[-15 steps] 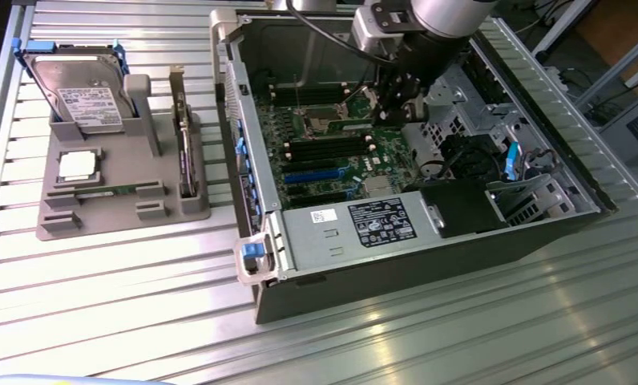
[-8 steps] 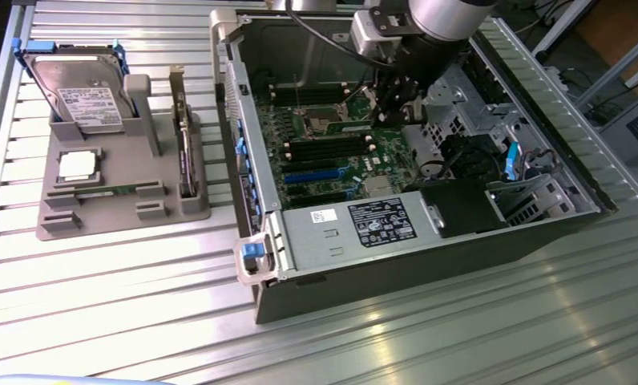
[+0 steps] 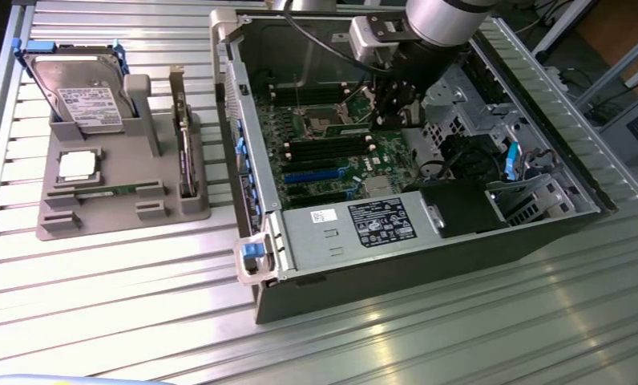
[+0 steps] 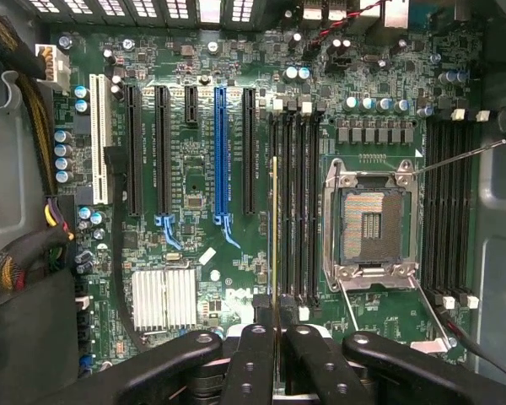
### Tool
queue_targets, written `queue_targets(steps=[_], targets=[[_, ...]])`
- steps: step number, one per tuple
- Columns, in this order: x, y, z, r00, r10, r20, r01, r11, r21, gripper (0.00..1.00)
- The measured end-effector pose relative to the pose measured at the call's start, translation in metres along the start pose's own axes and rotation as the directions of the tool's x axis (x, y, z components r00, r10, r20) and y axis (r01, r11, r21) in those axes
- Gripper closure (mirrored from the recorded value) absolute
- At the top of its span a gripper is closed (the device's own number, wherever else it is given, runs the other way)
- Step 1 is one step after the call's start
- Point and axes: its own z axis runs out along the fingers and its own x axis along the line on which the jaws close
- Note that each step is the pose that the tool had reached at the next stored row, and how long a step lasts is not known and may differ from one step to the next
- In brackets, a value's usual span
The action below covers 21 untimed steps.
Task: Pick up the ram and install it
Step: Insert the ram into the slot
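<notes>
**Green stick gripped edge-on above the memory slots**

Our jaws are closed on the ram [image 4: 275, 245], which we see edge-on as a thin pale line running straight out from between them. Its long axis lies parallel to the memory slots [image 4: 293, 202] on the motherboard [image 4: 194, 219], over the slot of that bank farthest from the empty processor socket [image 4: 371, 224]; whether it touches the slot we cannot tell. All this sits inside the open computer case [image 3: 405, 273], toward the edge of the desk [image 3: 137, 313] on the exterior view's right. Near the opposite edge, a grey holder [image 3: 116, 220] carries a hard drive [image 3: 78, 88], a silver processor chip [image 3: 78, 164] and a dark card [image 3: 187, 152] upright.
</notes>
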Motion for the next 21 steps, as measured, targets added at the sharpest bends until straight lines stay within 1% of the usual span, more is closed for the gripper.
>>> queue_targets(steps=[16, 21], targets=[[0.001, 0.0014, 0.0083, 1.0000, 0.000, -0.0001, 0.000, 1.0000, 0.0000, 0.88], [0.001, 0.0015, 0.0127, 1.0000, 0.000, -0.0001, 0.000, 1.0000, 0.0000, 0.88]])
